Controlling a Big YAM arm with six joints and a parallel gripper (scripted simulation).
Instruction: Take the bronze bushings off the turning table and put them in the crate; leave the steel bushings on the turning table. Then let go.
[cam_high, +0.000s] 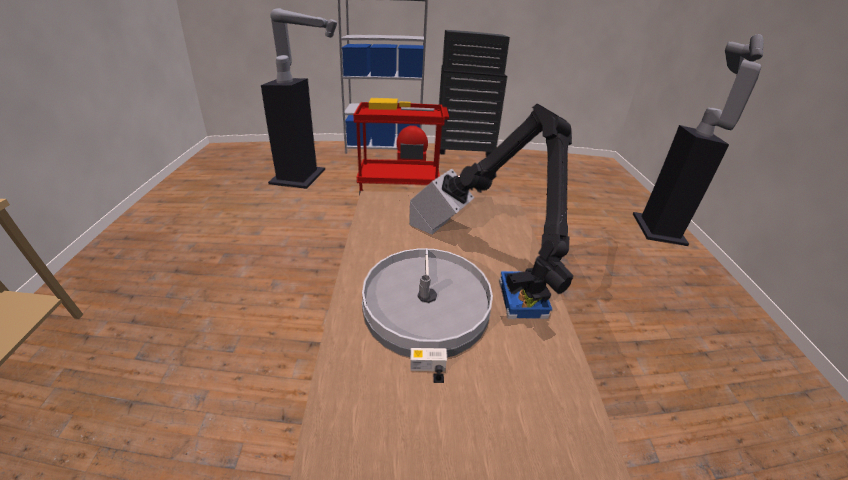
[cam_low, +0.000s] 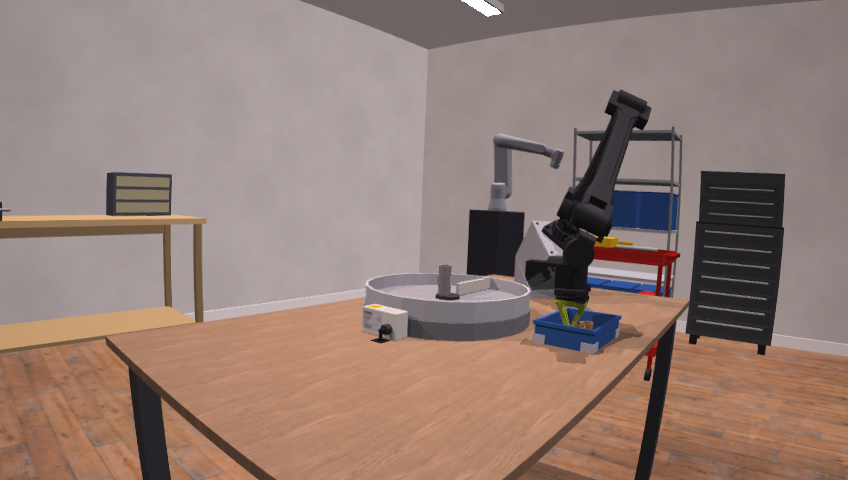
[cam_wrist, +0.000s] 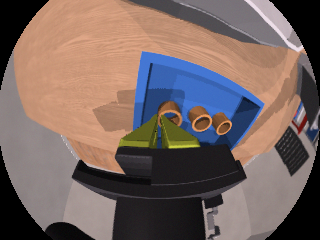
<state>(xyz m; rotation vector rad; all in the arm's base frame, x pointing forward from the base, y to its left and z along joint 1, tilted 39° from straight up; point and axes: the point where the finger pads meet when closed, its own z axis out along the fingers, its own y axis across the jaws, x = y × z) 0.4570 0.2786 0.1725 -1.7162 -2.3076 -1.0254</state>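
Observation:
My gripper (cam_wrist: 159, 117) has yellow-green fingers and reaches down into the blue crate (cam_wrist: 194, 103), shut on a bronze bushing (cam_wrist: 170, 111) by its wall. Two more bronze bushings (cam_wrist: 199, 119) (cam_wrist: 222, 124) lie on the crate floor to the right of it. In the top view the gripper (cam_high: 527, 297) is inside the crate (cam_high: 521, 302), right of the turning table (cam_high: 427, 299). In the exterior view the gripper (cam_low: 570, 314) dips into the crate (cam_low: 576, 330). The grey turning table (cam_low: 447, 299) shows only its centre post (cam_high: 426, 287) and a divider bar; I see no bushings on it.
A small white control box (cam_high: 428, 359) with a black knob sits at the table's near rim. The arm's grey angled base (cam_high: 433, 205) stands at the far end of the wooden table. The crate is close to the table's right edge.

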